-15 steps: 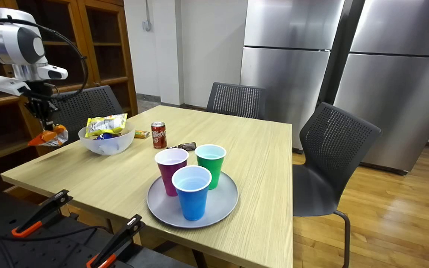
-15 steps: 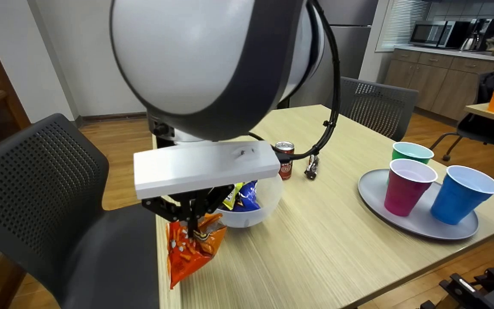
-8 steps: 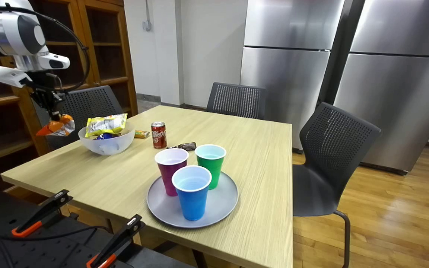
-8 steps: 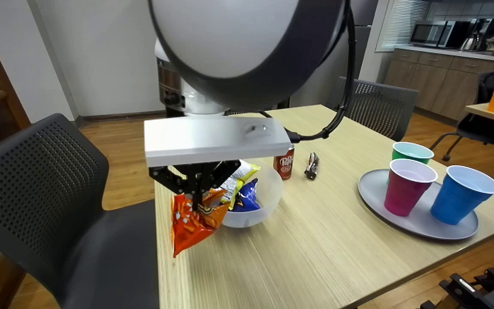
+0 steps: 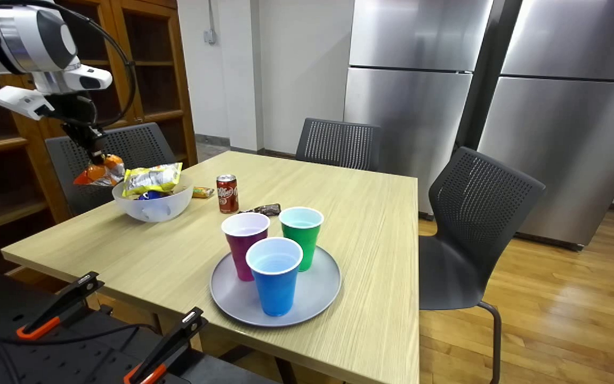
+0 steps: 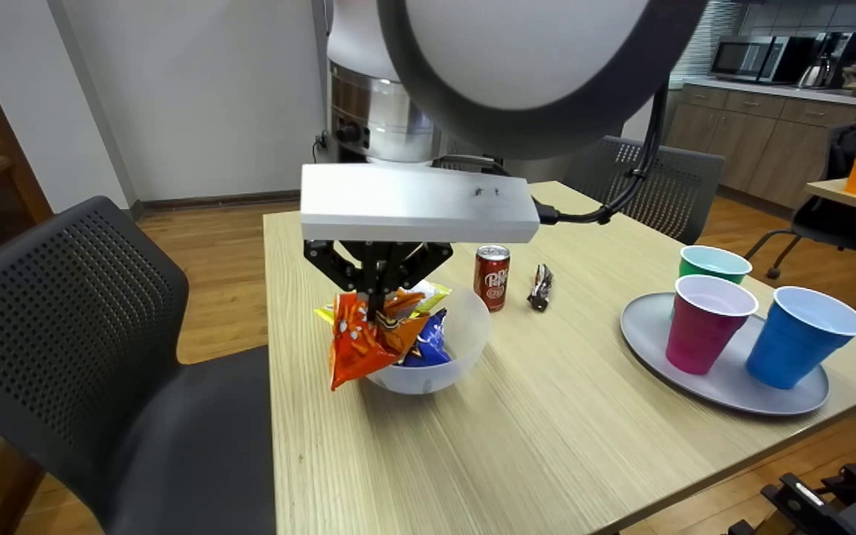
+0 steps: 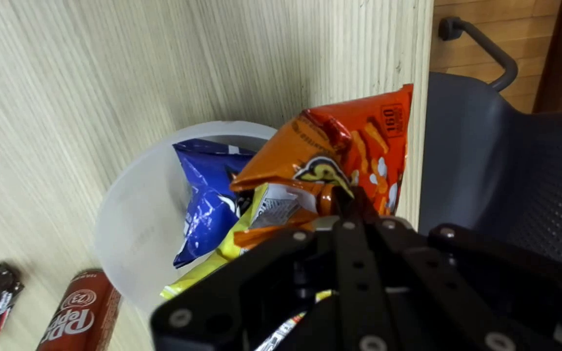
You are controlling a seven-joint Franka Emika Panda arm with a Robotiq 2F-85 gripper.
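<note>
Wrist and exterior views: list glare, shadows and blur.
In an exterior view, glare streaks a tall stainless-steel refrigerator; in an exterior view, soft shadow darkens the pale wood-grain table by the round frosted bowl; in the wrist view, the black metal gripper looks dark and soft, the shiny orange bag sharper.

The white arm's black gripper has seemingly grey screws.

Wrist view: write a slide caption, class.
The claw pinches an orange snack bag that partly hides a bowl holding a blue bag and a yellow bag.
</note>
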